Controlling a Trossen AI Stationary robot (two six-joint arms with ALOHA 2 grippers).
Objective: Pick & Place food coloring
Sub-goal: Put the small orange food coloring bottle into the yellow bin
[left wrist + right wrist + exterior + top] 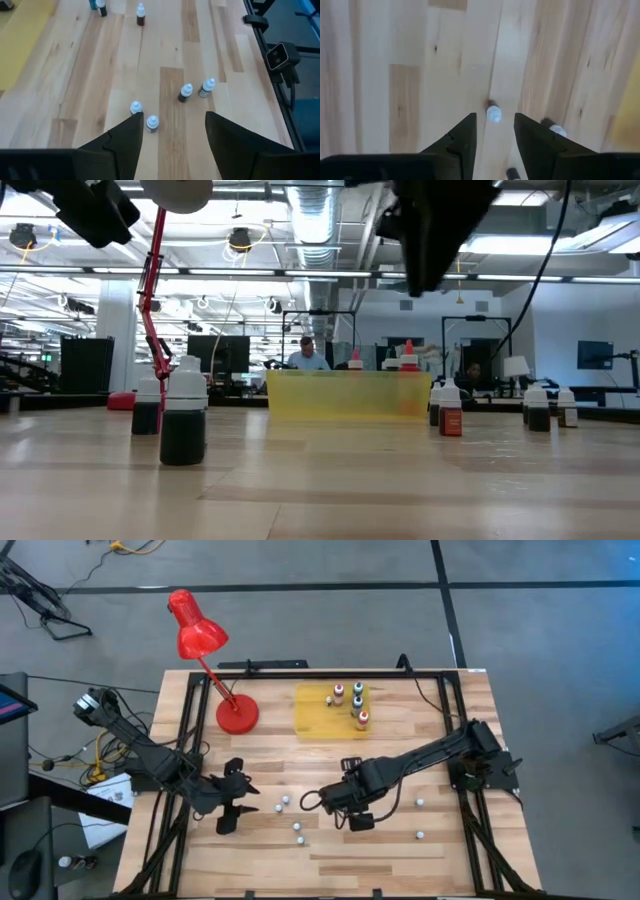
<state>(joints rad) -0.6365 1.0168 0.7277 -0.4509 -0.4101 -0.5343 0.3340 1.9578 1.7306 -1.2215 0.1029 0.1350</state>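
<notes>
Food coloring bottle (493,113) below parted right fingers (465,137)

In the high view the loose food coloring bottles (298,828) at lower centre are only whitish dots, their colours too small to tell. In the low view the red desk lamp (152,300) at upper left is cut off by the top edge. The right wrist view is blurred; one bottle (554,128) at right centre sits half hidden behind a finger.
</notes>
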